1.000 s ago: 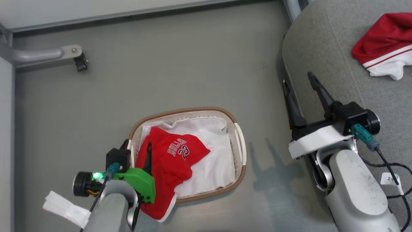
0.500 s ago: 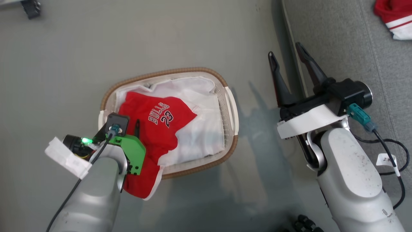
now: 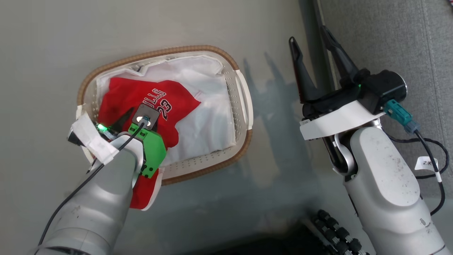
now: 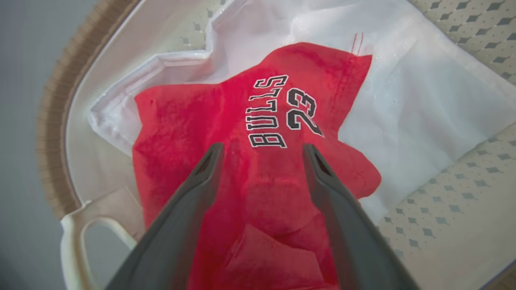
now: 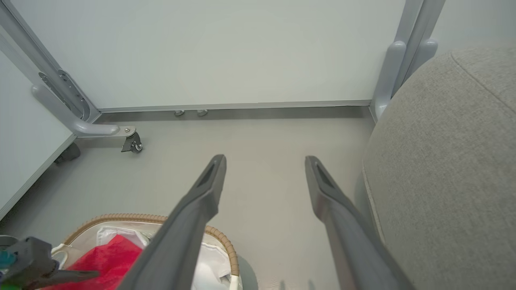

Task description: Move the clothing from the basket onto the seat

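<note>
The basket [image 3: 159, 53] stands on the grey floor, with white clothing [image 3: 208, 117] inside. Red clothing [image 3: 120, 94] printed "BULLS 23" lies in its left half, and a white-trimmed end [image 3: 145, 193] hangs over the near rim. My left gripper [image 4: 262, 147] is open and points down into the basket, its fingertips spread just above the red fabric [image 4: 193, 121] beside the print. Whether they touch it I cannot tell. My right gripper [image 3: 308, 33] is open and holds nothing, hanging above the floor at the edge of the grey seat [image 3: 389, 35].
A metal frame leg with a caster [image 5: 131, 143] stands by the far wall. The seat's rounded corner [image 5: 443, 161] is just right of my right fingers. A black ribbed part [image 3: 336, 230] lies at the bottom, and a cable [image 3: 433, 152] hangs by the right forearm.
The head camera has tilted down, so the whole picture shifted. My left gripper has moved lower over the red garment. Both grippers stay open.
</note>
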Robot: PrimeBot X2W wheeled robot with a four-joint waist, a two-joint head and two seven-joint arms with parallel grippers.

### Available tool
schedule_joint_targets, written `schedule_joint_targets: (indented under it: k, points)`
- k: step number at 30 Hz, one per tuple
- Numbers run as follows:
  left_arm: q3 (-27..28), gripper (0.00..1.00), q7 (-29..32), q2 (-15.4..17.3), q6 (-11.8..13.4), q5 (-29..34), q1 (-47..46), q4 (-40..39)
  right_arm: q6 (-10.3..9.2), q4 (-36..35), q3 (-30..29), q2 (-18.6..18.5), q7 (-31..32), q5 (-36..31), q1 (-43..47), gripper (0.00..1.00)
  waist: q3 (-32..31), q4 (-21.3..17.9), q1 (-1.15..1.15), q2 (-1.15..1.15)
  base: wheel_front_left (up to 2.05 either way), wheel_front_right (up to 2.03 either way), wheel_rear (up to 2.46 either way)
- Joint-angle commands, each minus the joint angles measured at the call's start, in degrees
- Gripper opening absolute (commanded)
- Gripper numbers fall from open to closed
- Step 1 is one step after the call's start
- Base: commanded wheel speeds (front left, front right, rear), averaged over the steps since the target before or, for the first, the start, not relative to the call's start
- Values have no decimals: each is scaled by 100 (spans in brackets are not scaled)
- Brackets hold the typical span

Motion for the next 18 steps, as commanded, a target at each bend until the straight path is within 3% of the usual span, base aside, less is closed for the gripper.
schedule_joint_targets:
  k: [1, 5, 18]
  points:
    - [-41, 100, 68, -7, -52, 26, -149, 21, -8, -44, 28, -10, -11, 39, -78, 100, 230, -144, 0, 0, 0, 0, 0]
    - [-278, 100, 316, -19, -102, 191, -275, 83, -8, -67, 66, -11, -11, 79, -151, 100, 403, -225, 0, 0, 0, 0, 0]
    - [-929, 100, 1231, 230, 161, 719, -677, 149, -7, -223, 93, -12, -11, 172, -373, 100, 973, -437, 0, 0, 0, 0, 0]
